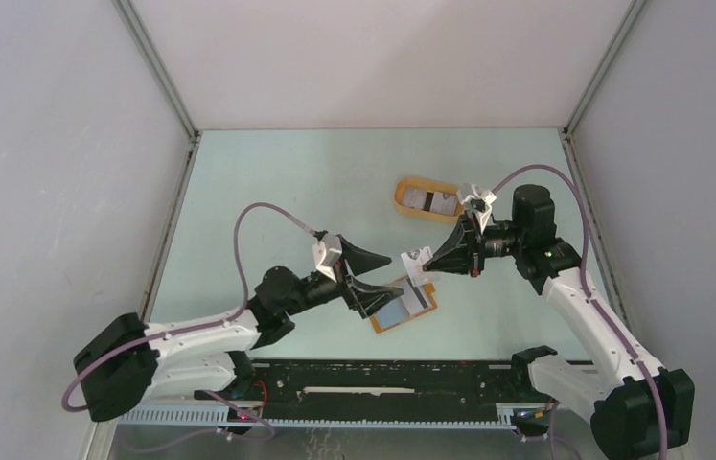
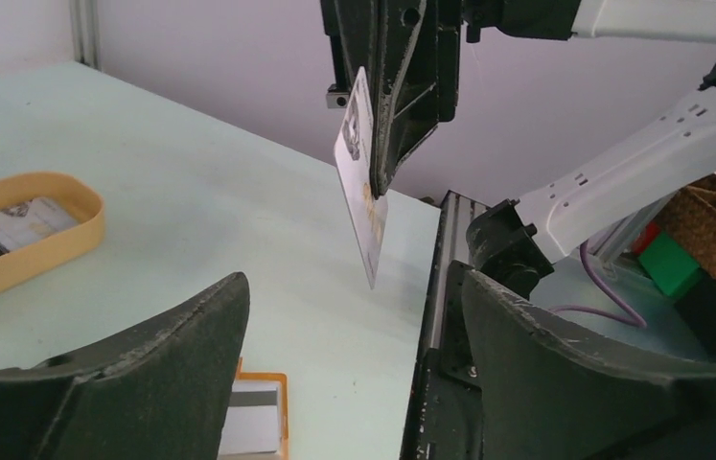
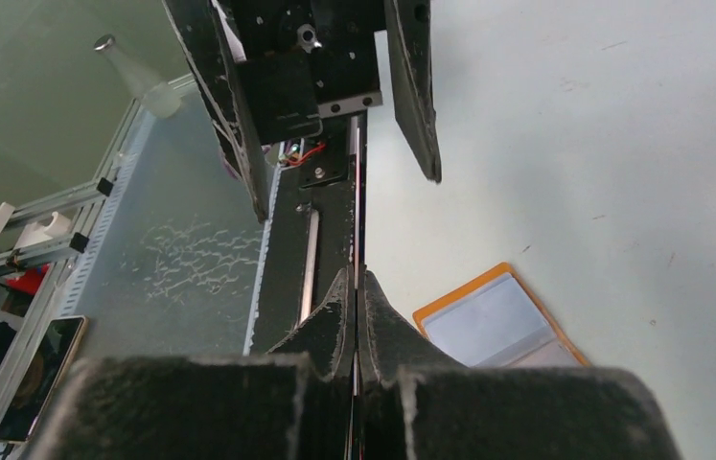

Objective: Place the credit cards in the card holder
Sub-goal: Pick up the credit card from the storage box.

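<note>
The right gripper (image 1: 427, 261) is clamped on a thin pale plastic credit card (image 2: 356, 182), holding it by one end so that it sticks out sideways toward the left gripper, high above the flat orange-brown leather-like card holder (image 1: 402, 309). The holder lies open on the pale green table (image 1: 287, 192) with its clear pockets facing up. The right wrist view shows the card edge-on, pinched tight between the pads.

The left gripper (image 1: 381, 283) stands with its jaws spread wide and holds nothing. It sits high above the holder's left edge, and the card is just beyond its fingertips.

The card looks light, stiff and slick. It will probably bend slightly under side load and could slip or swivel in the pads if its lower corner catches on a pocket lip. Gripping it at one short end, as now, leaves the far edge free to lead into a slot. The holder looks soft and light and is likely to slide when pushed, so the left arm may need to pin it down.

An oval orange rimmed tray (image 1: 402, 196) sits well beyond the holder, with more cards (image 1: 427, 200) inside. The left fingers are high above the holder and do not crowd it.
</note>
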Controlling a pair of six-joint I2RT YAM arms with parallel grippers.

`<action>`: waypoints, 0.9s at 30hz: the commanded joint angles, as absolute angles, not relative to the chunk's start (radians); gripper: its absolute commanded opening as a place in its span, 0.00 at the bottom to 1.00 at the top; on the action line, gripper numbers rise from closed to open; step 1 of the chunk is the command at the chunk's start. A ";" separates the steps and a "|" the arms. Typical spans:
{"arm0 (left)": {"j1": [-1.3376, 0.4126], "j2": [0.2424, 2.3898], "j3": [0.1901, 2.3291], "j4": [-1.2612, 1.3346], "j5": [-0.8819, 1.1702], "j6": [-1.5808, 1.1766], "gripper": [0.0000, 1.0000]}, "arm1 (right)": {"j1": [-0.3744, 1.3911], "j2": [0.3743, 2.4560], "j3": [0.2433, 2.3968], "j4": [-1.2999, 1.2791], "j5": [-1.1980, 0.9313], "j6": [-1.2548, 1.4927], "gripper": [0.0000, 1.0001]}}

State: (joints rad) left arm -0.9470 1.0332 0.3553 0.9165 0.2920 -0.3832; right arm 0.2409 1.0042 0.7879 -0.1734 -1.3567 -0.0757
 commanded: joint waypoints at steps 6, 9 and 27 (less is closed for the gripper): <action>-0.988 1.217 0.372 1.208 0.342 -0.346 0.71 | 0.267 1.012 0.795 -0.148 -1.360 -0.083 0.00; -0.991 1.248 0.378 1.247 0.342 -0.354 0.64 | 0.273 1.015 0.795 -0.149 -1.357 -0.085 0.00; -0.995 1.339 0.449 1.269 0.365 -0.399 0.39 | 0.286 1.026 0.795 -0.158 -1.352 -0.097 0.00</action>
